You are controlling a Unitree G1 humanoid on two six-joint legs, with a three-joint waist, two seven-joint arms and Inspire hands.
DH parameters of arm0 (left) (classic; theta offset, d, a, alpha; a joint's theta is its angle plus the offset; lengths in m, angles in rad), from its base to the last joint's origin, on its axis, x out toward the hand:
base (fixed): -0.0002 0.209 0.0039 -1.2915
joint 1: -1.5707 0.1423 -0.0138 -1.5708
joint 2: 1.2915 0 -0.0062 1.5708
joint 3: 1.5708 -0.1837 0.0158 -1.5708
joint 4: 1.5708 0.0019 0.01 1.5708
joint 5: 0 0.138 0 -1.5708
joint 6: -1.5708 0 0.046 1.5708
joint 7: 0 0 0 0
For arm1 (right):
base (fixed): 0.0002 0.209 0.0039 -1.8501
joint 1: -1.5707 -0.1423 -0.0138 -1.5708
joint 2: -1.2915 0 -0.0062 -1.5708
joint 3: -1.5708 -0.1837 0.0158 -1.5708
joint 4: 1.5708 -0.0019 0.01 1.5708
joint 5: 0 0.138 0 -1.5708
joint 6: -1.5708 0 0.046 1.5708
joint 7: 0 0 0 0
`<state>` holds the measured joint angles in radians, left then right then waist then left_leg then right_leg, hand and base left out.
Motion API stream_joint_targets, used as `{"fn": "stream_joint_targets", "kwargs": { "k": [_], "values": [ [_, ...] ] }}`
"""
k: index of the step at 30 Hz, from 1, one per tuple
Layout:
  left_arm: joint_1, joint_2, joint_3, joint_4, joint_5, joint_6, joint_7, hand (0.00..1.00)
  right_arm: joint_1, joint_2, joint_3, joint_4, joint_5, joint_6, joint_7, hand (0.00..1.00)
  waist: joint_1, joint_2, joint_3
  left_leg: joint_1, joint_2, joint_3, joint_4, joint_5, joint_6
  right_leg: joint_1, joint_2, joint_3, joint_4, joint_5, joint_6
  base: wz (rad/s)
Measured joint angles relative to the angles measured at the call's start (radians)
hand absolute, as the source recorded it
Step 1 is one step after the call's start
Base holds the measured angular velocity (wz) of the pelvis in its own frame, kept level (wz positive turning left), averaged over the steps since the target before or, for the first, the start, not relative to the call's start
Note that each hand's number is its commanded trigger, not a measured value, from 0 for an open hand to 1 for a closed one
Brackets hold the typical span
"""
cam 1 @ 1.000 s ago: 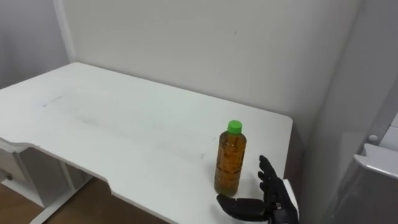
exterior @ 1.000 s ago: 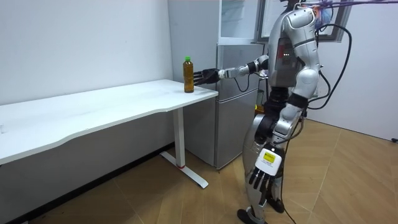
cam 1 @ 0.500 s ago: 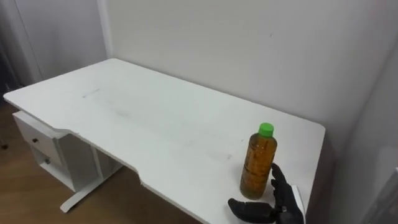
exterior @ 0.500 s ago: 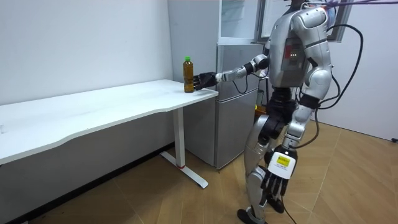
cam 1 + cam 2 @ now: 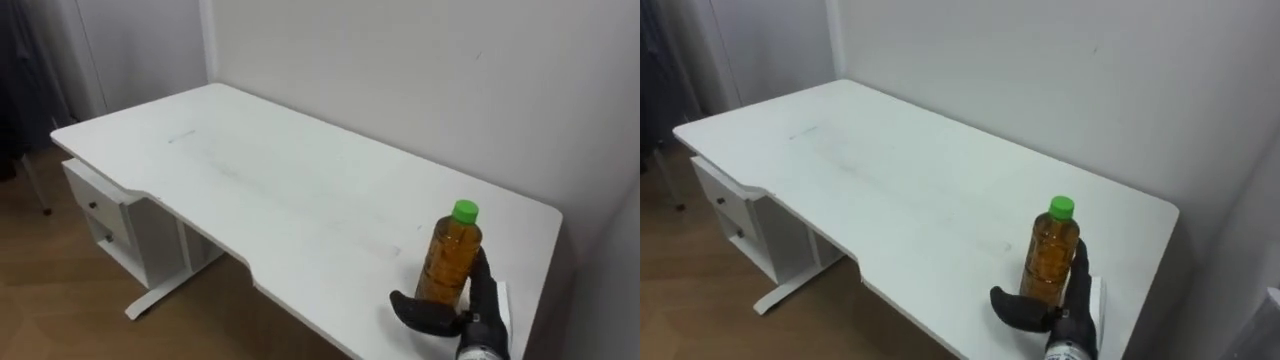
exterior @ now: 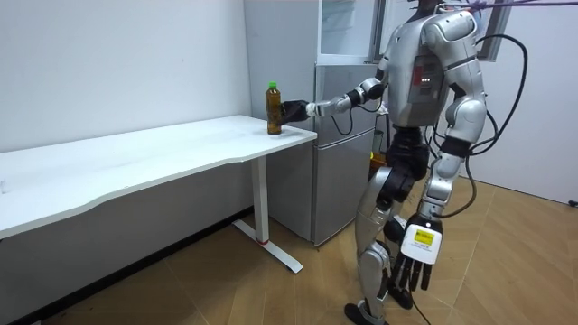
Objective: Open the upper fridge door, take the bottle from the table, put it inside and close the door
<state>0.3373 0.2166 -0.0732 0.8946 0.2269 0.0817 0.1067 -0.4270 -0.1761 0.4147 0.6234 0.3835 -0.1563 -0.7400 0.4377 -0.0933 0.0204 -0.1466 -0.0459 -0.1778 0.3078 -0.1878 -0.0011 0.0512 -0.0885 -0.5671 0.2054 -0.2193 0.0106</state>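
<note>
At the fridge end of the long white worktop (image 5: 270, 190) the bottle (image 5: 449, 262) stands upright near the corner. It is a clear plastic cylinder with ribbed sides, full of amber liquid and topped with a round green cap (image 5: 464, 210). The robot stands on the wood-plank floor (image 6: 506, 262) just beside the pale grey fridge (image 6: 348, 171), its right arm stretched straight out to the bottle. Its right hand (image 5: 462, 320), dark and matte, is held open round the bottle's lower half, with the thumb curling across the front near the base and the fingers (image 5: 484, 283) rising behind. The bottle's base is down on the smooth, flat worktop. The left hand (image 6: 414, 266) hangs at the robot's side, fingers loose and pointing at the floor. Under the far end of the worktop sits a white drawer unit (image 5: 105, 215) with small knobs, against a plain wall.
</note>
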Motion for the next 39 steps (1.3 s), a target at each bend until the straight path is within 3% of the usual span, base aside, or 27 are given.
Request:
{"fn": "stream_joint_targets", "kwargs": {
  "k": [8, 12, 15, 20, 21, 22, 29, 39],
  "values": [
    [0.014, 0.004, -0.001, -0.013, -0.007, 0.0, 0.0, 0.0, -0.071, -0.032, -0.001, 0.085, 0.041, 0.004, 0.0, 0.0, 0.005, -0.011, 0.0106, -0.02, -0.003, -0.022, 0.013, 0.002, -0.002, -0.001, 0.0, -0.019, 0.0, 0.0, 0.0, 0.1],
    [0.014, 0.012, -0.001, -0.012, -0.041, -0.004, 0.0, 0.0, -0.082, -0.065, -0.004, 0.098, 0.08, 0.003, -0.002, 0.0, 0.007, -0.014, 0.011, -0.034, -0.004, -0.037, 0.02, 0.002, -0.002, -0.002, -0.001, -0.037, 0.002, 0.0, 0.0, 0.12],
    [0.024, 0.026, -0.002, -0.012, -0.074, -0.02, 0.0, 0.0, -0.082, -0.066, -0.01, 0.098, 0.085, 0.001, -0.01, 0.0, 0.004, -0.016, 0.0101, -0.04, -0.005, -0.038, 0.022, 0.002, -0.002, -0.002, 0.0, -0.039, 0.004, 0.0, 0.001, 0.03],
    [0.029, 0.037, -0.002, -0.01, -0.079, -0.036, 0.001, 0.0, -0.087, -0.093, -0.022, 0.098, 0.084, -0.017, -0.021, 0.0, 0.004, -0.027, 0.004, -0.058, -0.016, -0.049, 0.035, 0.005, -0.003, -0.016, 0.001, -0.04, 0.006, -0.002, 0.002, 0.06],
    [0.034, 0.039, -0.002, -0.01, -0.079, -0.038, 0.004, 0.0, -0.089, -0.103, -0.022, 0.098, 0.084, -0.019, -0.022, 0.34, 0.005, -0.027, 0.004, -0.06, -0.017, -0.05, 0.037, 0.006, -0.002, -0.016, 0.0, -0.04, 0.008, -0.001, 0.002, 0.04],
    [0.038, 0.039, -0.003, -0.01, -0.079, -0.038, 0.013, 0.0, -0.099, -0.109, -0.022, 0.098, 0.084, -0.019, -0.027, 1.0, 0.004, -0.027, 0.0044, -0.064, -0.017, -0.051, 0.037, 0.006, -0.002, -0.019, -0.001, -0.039, 0.01, -0.001, 0.002, 0.0],
    [0.053, 0.047, -0.008, -0.01, -0.149, -0.038, 0.022, 0.0, -0.123, -0.122, -0.021, 0.111, 0.084, -0.019, -0.026, 1.0, 0.005, -0.028, 0.0059, -0.076, -0.018, -0.06, 0.038, 0.006, -0.003, -0.028, 0.0, -0.047, 0.014, -0.001, 0.002, 0.03],
    [0.051, 0.057, -0.007, -0.011, -0.157, -0.045, 0.019, 0.0, -0.127, -0.14, -0.001, 0.125, 0.136, -0.016, 0.116, 1.0, 0.008, -0.033, 0.0156, -0.069, -0.016, -0.057, 0.037, 0.007, -0.003, -0.031, -0.002, -0.041, 0.015, -0.001, 0.002, -0.02]
  ]
}}
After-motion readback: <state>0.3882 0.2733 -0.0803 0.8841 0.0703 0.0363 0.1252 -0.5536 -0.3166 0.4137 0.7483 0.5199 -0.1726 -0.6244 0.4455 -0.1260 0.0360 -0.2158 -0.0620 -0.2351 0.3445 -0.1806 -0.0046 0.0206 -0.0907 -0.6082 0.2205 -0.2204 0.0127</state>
